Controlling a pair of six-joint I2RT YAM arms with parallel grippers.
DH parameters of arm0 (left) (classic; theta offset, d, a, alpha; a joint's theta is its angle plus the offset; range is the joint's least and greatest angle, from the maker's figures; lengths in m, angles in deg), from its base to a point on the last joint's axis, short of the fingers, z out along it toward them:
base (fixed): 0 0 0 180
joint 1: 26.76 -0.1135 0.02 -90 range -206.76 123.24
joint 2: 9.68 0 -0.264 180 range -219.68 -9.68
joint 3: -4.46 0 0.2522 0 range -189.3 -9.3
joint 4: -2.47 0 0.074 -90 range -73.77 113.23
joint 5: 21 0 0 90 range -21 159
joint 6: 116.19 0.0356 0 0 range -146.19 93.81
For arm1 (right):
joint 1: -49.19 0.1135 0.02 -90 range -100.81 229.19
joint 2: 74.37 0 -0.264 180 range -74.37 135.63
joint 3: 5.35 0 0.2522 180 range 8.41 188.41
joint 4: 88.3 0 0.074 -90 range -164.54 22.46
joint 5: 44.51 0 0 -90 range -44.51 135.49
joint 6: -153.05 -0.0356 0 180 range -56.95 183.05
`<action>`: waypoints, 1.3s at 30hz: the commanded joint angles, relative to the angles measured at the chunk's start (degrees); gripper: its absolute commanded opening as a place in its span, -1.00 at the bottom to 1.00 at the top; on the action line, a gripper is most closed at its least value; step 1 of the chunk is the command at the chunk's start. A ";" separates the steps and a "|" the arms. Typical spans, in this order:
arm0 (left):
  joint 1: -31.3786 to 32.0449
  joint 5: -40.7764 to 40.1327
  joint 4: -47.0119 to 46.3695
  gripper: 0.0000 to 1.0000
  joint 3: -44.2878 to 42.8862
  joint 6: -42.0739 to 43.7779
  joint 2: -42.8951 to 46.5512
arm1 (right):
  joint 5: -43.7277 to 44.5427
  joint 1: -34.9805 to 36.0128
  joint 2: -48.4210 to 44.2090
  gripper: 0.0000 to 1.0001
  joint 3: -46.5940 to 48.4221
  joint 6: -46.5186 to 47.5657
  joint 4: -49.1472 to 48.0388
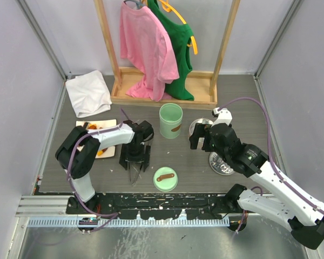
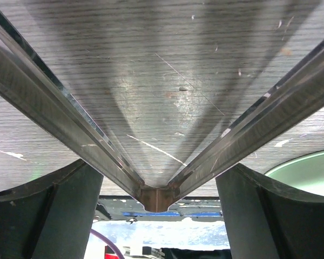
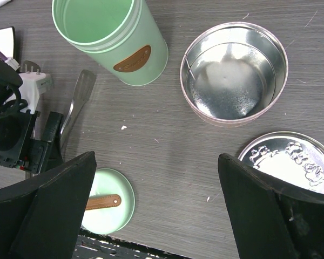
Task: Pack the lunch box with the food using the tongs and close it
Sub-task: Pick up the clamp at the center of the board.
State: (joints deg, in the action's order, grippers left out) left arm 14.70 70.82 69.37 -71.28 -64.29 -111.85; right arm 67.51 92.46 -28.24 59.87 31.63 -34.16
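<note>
The jaws of the left gripper (image 2: 159,170) are seen wide apart. The tongs (image 2: 157,197) are enclosed between them as an open V, with the joined end pointing to the near edge of the table. Whether the fingers press on the two arms or only stand beside them cannot be told. If no pressure is given, the tongs may be dropped or twisted when the arm is raised.

The jaws of the right gripper (image 3: 156,178) are wide and nothing is held. It hangs near the metal tin (image 3: 227,86), probably the lunch box, which is open and empty, with its lid (image 3: 291,162) just beside it at the near right.

The food (image 1: 90,126) lies on a white tray (image 1: 110,125) at the left, partly hidden by the left arm and well apart from the tin. The tall green canister (image 3: 124,48) is placed between them, so it could be knocked over during carrying. Small pieces could also be lost on the way, and the two arms could be brought into contact over the tin.
</note>
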 commanded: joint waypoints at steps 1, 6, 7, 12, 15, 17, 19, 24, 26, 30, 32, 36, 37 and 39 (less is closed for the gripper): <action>-1.60 -4.77 -4.32 0.68 1.16 0.64 -3.46 | 1.01 -0.21 -0.71 1.00 0.31 -0.05 -2.32; -1.74 -3.70 -5.31 0.69 1.23 0.43 -4.18 | 1.16 -0.21 -0.65 1.00 0.22 -0.11 -2.32; -1.73 -3.67 -5.46 0.69 1.18 0.22 -4.18 | 1.12 -0.28 -0.56 1.00 0.14 -0.08 -2.40; -2.62 -4.27 -4.46 0.69 -0.58 1.36 -4.39 | 0.97 -0.26 -0.38 1.00 0.15 -0.13 -2.41; -2.84 -4.72 -4.30 0.69 -1.33 2.04 -4.46 | 0.88 -0.25 -0.22 1.00 0.04 -0.13 -2.65; -2.82 -4.78 -4.17 0.67 -1.41 1.78 -4.05 | 0.92 -0.26 -0.10 1.00 0.04 -0.12 -2.74; -2.93 -4.45 -5.24 0.67 -0.70 1.64 -2.80 | 0.92 -0.27 -0.10 1.00 0.02 -0.28 -2.76; -3.40 -5.80 -5.16 0.63 -0.66 0.61 -1.83 | 0.62 -0.27 -0.03 1.00 -0.13 -0.39 -2.94; -3.40 -5.97 -5.62 0.62 -0.40 0.08 -0.61 | 0.53 -0.21 0.10 1.00 0.01 -0.27 -2.81; -3.49 -5.51 -5.60 0.62 -0.87 0.93 -0.91 | 0.74 -0.24 -0.22 1.00 -0.11 -0.39 -2.81; -3.46 -4.82 -5.65 0.58 -0.81 1.24 -1.83 | 0.61 -0.24 -0.21 1.00 -0.09 -0.51 -2.77; -3.44 -4.64 -5.60 0.53 0.22 1.28 -3.12 | 0.49 -0.20 -0.54 1.00 -0.22 -0.79 -2.76; -3.50 -4.63 -5.66 0.50 0.58 1.27 -3.19 | 0.62 -0.22 -0.64 1.00 -0.21 -0.74 -2.76; -3.40 -4.70 -6.95 0.39 1.56 1.27 -3.25 | 0.82 -0.26 -0.78 1.00 -0.22 -0.69 -2.76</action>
State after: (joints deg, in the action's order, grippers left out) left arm 11.74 71.76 68.78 -72.42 -62.94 -112.79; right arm 67.46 92.46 -28.13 59.48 31.57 -34.20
